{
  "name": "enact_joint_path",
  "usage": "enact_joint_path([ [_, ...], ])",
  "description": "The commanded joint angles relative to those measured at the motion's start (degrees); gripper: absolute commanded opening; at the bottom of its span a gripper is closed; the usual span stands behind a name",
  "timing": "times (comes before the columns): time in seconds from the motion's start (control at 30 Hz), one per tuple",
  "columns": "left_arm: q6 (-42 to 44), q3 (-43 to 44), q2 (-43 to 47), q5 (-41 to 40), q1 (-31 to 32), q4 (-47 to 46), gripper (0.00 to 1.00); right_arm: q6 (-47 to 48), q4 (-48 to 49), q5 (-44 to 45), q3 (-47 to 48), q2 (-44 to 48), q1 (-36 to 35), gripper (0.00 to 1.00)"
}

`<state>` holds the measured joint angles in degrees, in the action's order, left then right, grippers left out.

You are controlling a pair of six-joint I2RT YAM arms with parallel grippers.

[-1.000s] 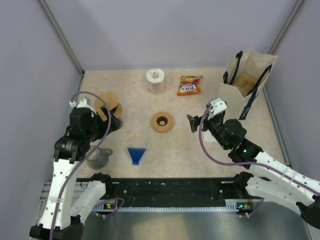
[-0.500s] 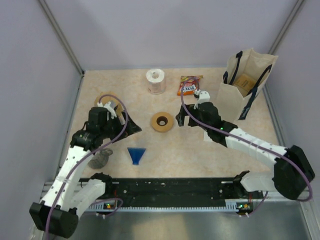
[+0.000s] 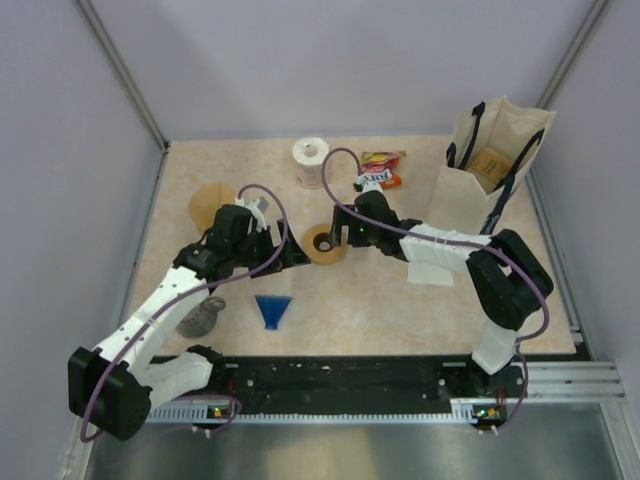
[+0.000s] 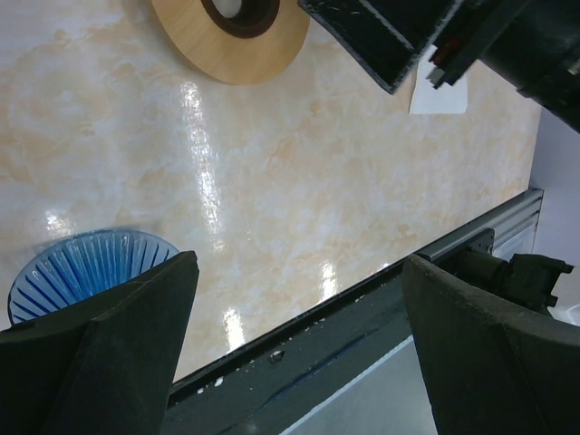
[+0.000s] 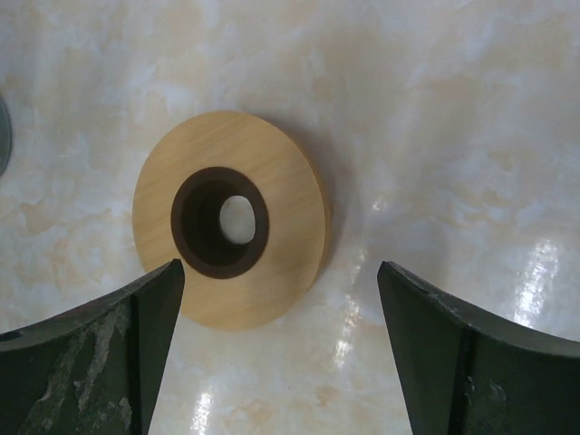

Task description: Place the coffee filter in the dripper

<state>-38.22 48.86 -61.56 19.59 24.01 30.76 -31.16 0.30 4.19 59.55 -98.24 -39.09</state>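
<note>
The blue ribbed dripper (image 3: 272, 308) lies on the table near the front, also seen in the left wrist view (image 4: 86, 263). The tan paper coffee filter (image 3: 208, 203) rests at the back left, partly hidden behind my left arm. A wooden ring with a dark hole (image 3: 325, 244) sits mid-table. My left gripper (image 3: 296, 256) hovers open between the ring and the dripper, holding nothing (image 4: 299, 353). My right gripper (image 3: 336, 236) hangs open just over the ring (image 5: 231, 217), which lies partly between its fingers; nothing is held (image 5: 281, 353).
A paper roll (image 3: 312, 162) and an orange snack bag (image 3: 380, 172) lie at the back. A cloth bag (image 3: 490, 165) stands at the right, a white card (image 3: 432, 272) below it. A grey glass vessel (image 3: 200, 318) sits left of the dripper. The black rail (image 3: 340, 375) borders the front.
Both arms have swung toward the table's middle. The left gripper moved right, away from the filter; the right gripper reached left over the wooden ring and its jaws narrowed slightly.
</note>
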Motion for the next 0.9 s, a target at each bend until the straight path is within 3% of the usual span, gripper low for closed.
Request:
enact_joint_path([
  [0.0,0.9,1.5,0.4,-0.9,0.2,-3.1,0.99,0.6,-0.1,-0.9,5.8,-5.5,0.3,0.86],
  [0.63,1.8,1.7,1.1,-2.7,0.5,-1.9,0.99,4.0,-5.3,1.4,12.3,-14.8,-1.3,0.51],
  [0.77,2.0,2.3,1.3,-3.9,0.5,-1.0,0.99,4.5,-4.9,0.7,11.8,-13.7,-1.3,0.27],
  [0.87,2.3,3.1,1.5,-4.7,0.5,0.2,0.99,5.8,-3.6,0.2,10.6,-11.0,-1.3,0.18],
])
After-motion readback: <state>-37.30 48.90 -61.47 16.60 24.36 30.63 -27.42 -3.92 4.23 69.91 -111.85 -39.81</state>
